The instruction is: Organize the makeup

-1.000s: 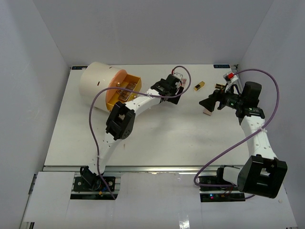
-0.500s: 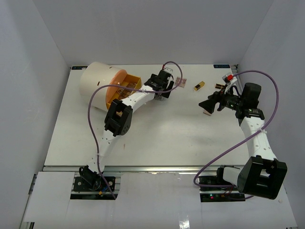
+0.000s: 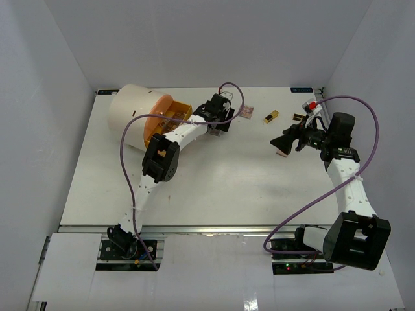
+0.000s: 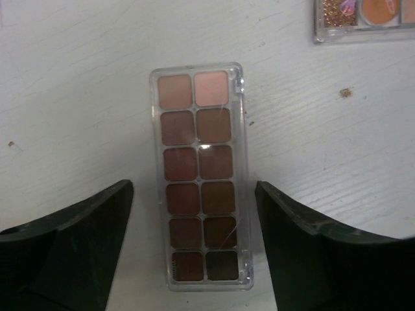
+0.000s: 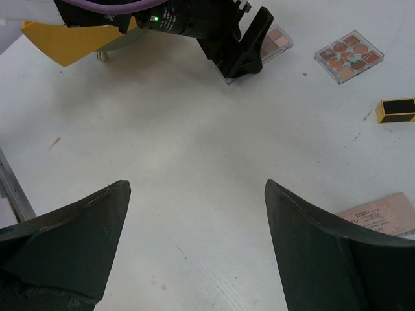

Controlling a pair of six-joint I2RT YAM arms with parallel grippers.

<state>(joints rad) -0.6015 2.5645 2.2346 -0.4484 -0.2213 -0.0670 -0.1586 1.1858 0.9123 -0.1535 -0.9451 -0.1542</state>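
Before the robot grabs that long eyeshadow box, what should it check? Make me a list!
1. Long palette lined up between the left fingers: ok.
2. Left fingers wider than it: ok, a gap shows on each side.
3. It lies flat on the table: ok.
4. Square palette out of the way: ok, it lies apart.
5. Orange drawer open: ok; room inside, cannot tell.
6. Right fingers clear: ok, open and holding nothing.
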